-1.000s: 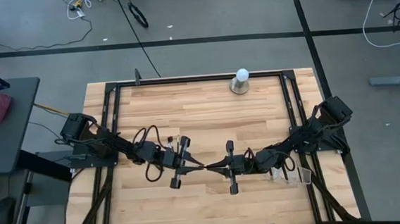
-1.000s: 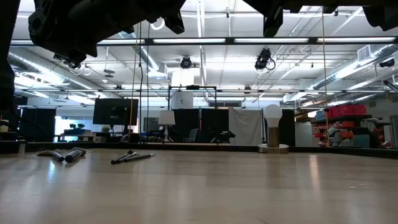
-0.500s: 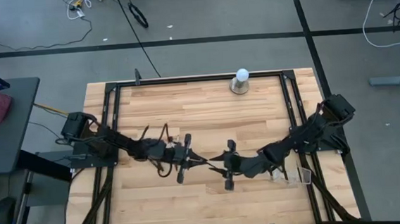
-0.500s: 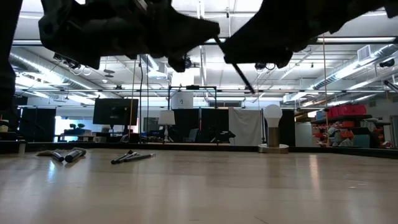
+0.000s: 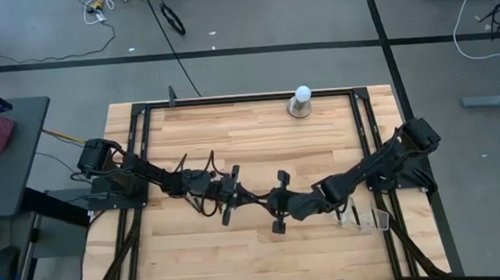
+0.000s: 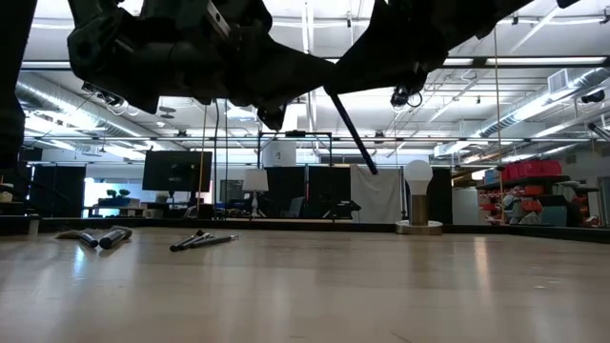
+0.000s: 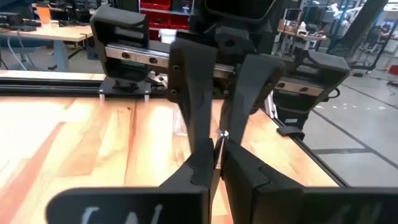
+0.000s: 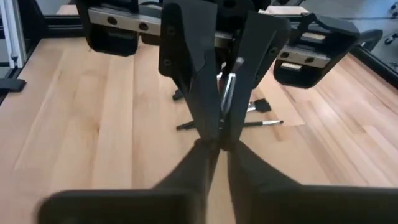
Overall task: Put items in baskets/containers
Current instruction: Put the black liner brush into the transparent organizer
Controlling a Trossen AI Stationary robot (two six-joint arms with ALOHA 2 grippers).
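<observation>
One thin dark makeup brush (image 6: 353, 131) is up in the air over the table's middle, slanting down toward the right in the low view. My left gripper (image 5: 247, 197) and right gripper (image 5: 261, 201) meet tip to tip on it, both shut. In the right wrist view the brush's silver ferrule (image 8: 230, 84) shows between the left gripper's fingers. Other brushes (image 6: 202, 241) lie flat on the table's left part. The clear organiser (image 5: 361, 217) stands near the right near corner, under my right arm. My left gripper (image 7: 216, 163) pinches the brush between its two fingertips, coming level from the table's left; only a small bright bit of the brush (image 7: 222, 134) shows past them. The brush is lifted clear of the table. My right gripper (image 8: 219, 144) pinches the same brush at its fingertips, coming from the table's right and facing the left gripper. The ferrule part (image 8: 227, 93) runs on past its fingertips. The free end (image 6: 374, 170) hangs slanted below both grippers, clear of the wood.
A white ball on a round metal base (image 5: 301, 101) stands at the far edge, right of centre. Two more brushes (image 6: 95, 236) lie far left. A black frame rail (image 5: 229, 98) rings the table. Bare wood lies beneath the grippers.
Both grippers have come lower and drifted slightly toward the far edge, staying tip to tip. The brush between them has dropped into the low view and now slants down to the right.
</observation>
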